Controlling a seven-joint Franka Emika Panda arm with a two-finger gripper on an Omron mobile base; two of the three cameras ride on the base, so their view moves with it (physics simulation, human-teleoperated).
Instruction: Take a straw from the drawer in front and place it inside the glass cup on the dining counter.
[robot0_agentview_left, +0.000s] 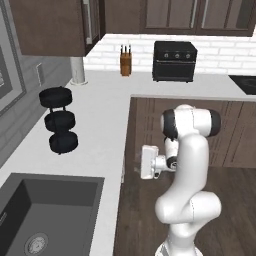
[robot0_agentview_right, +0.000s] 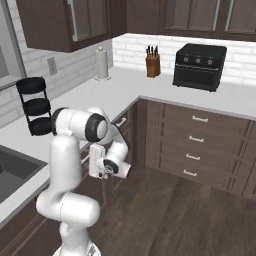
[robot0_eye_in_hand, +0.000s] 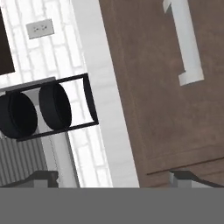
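Gripper (robot0_eye_in_hand: 114, 177) open, facing drawer (robot0_eye_in_hand: 175, 87) front beside counter edge (robot0_eye_in_hand: 103, 87).

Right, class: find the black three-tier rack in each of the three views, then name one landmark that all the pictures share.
Left base view: the black three-tier rack stands at left on the white counter, beyond the sink.
Right base view: at the left edge, against the brick wall.
Hand view: at left, rolled sideways, with all three tiers in frame.
Shared landmark: the wall outlet close to the rack.
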